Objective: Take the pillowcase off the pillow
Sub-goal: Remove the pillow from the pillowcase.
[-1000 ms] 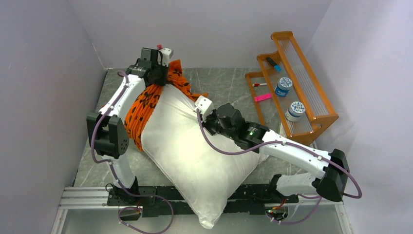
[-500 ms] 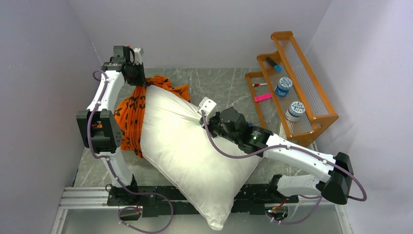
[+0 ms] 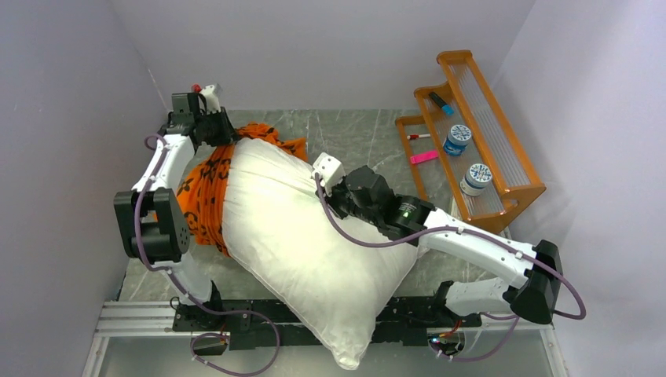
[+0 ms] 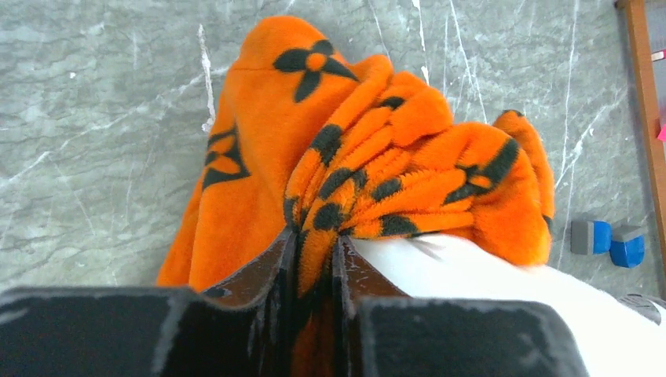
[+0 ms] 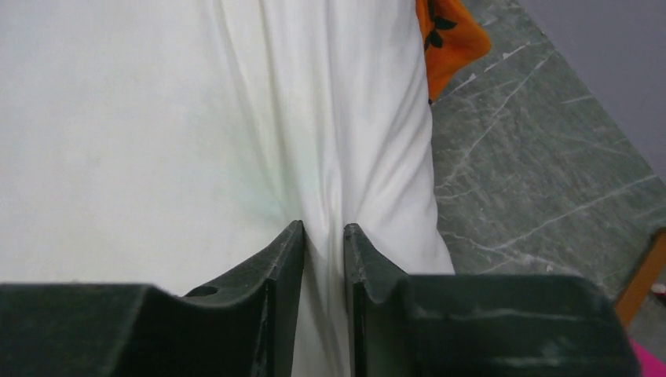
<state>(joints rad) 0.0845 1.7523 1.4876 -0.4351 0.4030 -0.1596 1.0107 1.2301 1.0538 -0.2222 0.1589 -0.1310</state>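
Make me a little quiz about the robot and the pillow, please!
1. True or false: the left hand is pinching the pillowcase.
2. What is the right hand pinching? A) the pillow B) the pillowcase C) nothing
3. Fill the gap: seen from above, the pillowcase is bunched along the pillow's ____ side.

Key: 1 true. 2 A. 3 left.
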